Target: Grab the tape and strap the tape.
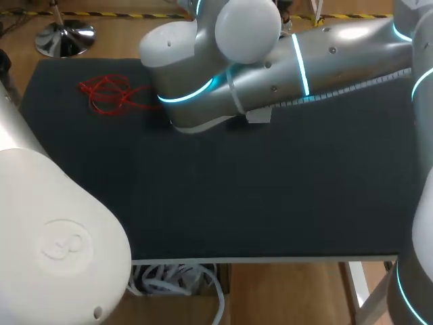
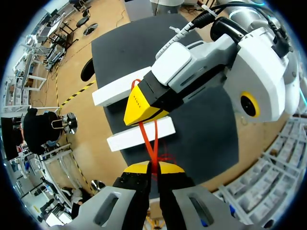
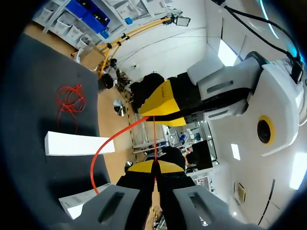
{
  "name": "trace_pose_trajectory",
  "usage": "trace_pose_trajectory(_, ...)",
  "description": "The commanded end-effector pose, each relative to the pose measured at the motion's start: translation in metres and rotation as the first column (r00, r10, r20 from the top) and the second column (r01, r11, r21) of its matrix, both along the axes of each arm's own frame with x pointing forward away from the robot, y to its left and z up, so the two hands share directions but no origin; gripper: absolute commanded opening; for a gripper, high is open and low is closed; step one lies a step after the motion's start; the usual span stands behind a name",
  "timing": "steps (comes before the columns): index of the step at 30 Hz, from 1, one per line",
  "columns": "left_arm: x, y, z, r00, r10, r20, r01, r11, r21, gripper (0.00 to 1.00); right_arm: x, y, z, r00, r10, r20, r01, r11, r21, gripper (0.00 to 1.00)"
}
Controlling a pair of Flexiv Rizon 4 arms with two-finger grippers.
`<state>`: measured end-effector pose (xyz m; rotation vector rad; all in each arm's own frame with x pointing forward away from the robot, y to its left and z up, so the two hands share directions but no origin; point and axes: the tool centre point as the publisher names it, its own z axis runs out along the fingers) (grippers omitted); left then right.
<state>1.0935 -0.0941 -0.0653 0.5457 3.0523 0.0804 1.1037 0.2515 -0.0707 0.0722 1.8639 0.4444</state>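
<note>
The tape is a thin red strap. A loose tangle of it [image 1: 107,95] lies at the far left of the black mat [image 1: 270,196]. In the left wrist view my left gripper [image 2: 153,167] is shut on a red strand [image 2: 148,141] that runs straight ahead to my right gripper [image 2: 140,109], which faces it closely. From the right wrist, my right gripper [image 3: 154,166] pinches the same strand [image 3: 154,141], which runs up to my left gripper [image 3: 162,109]; a slack loop [image 3: 98,155] curves off beside it. Both grippers hang above the table, hidden by the arms in the head view.
Two white bars [image 2: 116,91] [image 2: 142,134] lie side by side on the mat beneath the grippers, also seen from the right wrist as bars [image 3: 79,143] [image 3: 79,204]. My right arm [image 1: 284,68] spans the mat's far side; my left arm [image 1: 54,230] fills the near left.
</note>
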Motion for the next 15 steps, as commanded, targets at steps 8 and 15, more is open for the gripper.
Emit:
trace_pose_trajectory(8,0.0003,-0.0007,0.0009,1.000,0.001,-0.002,-0.001,1.000,0.004,0.00,0.0021,0.0020,0.0015,1.000,-0.009,-0.005,0.009,1.000,-0.009,0.00)
trace_pose_trajectory(15,0.0003,-0.0007,0.0009,1.000,0.001,-0.002,-0.001,1.000,0.004,0.00,0.0050,0.0035,0.0013,1.000,-0.007,-0.007,0.006,1.000,-0.008,0.00)
